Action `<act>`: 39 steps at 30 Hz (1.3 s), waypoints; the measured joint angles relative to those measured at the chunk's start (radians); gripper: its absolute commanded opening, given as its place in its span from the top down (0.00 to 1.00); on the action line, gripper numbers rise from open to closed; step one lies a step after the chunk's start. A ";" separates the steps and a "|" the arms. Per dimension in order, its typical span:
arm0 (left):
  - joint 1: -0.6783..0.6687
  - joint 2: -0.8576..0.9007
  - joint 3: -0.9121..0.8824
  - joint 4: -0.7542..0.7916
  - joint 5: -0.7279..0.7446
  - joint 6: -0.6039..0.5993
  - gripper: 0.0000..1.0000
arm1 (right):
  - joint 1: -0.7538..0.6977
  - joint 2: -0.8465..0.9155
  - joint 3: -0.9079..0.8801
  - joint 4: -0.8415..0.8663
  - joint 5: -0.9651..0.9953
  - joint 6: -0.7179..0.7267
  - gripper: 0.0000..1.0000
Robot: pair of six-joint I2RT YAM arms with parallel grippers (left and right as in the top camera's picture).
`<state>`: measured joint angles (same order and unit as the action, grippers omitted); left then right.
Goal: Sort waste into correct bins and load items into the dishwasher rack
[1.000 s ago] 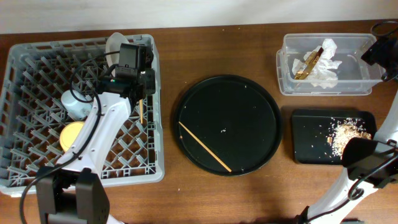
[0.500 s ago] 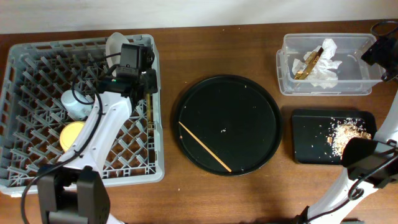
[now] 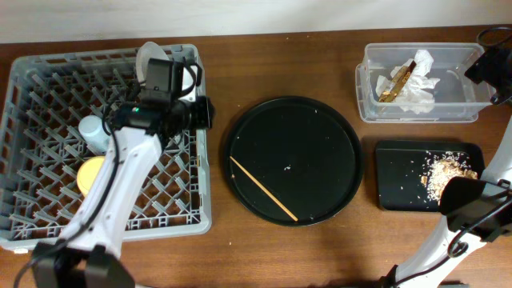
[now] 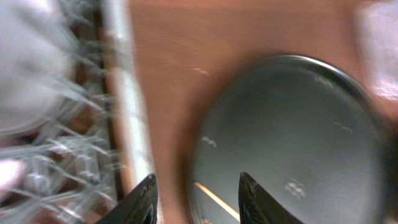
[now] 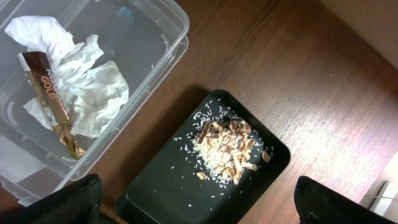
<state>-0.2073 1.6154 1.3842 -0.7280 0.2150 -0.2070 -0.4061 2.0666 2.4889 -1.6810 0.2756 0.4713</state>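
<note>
The left hand (image 4: 198,200), fingers spread and empty, hovers at the right rim of the rack (image 3: 120,228), beside the round tray (image 3: 320,128) where one chopstick (image 3: 264,190) lies. The right hand (image 5: 205,208), also spread, hangs above the tub (image 5: 149,31) and the scraps (image 5: 227,146).

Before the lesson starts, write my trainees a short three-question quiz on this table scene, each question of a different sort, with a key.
1. True or false: the crumpled napkin lies in the clear tub.
2. Short answer: what colour is the bowl in the dishwasher rack?
3. The chopstick lies in: A the clear tub; B the dishwasher rack; C the round black tray.

Key: 1 true; 2 yellow; 3 C.
</note>
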 measured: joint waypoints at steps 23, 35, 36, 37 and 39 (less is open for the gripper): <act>-0.552 0.081 0.003 -0.277 -0.303 -1.038 0.25 | 0.000 0.000 0.000 0.000 0.000 0.000 0.01; -0.584 0.359 0.003 -0.168 -0.368 -1.222 0.30 | 0.000 0.000 0.000 0.000 0.000 0.000 0.01; -0.583 0.365 0.003 -0.168 -0.370 -1.230 0.34 | 0.000 0.000 0.000 0.000 0.000 0.000 0.01; -0.583 0.370 0.003 -0.164 -0.370 -1.238 0.37 | 0.000 0.000 0.000 0.000 0.000 0.000 0.01; -0.583 0.377 0.003 -0.161 -0.371 -1.250 0.49 | 0.000 0.000 0.000 0.000 0.000 0.000 0.01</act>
<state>-0.7906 1.9919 1.3872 -0.8894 -0.1558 -1.4574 -0.4061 2.0666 2.4889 -1.6810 0.2760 0.4717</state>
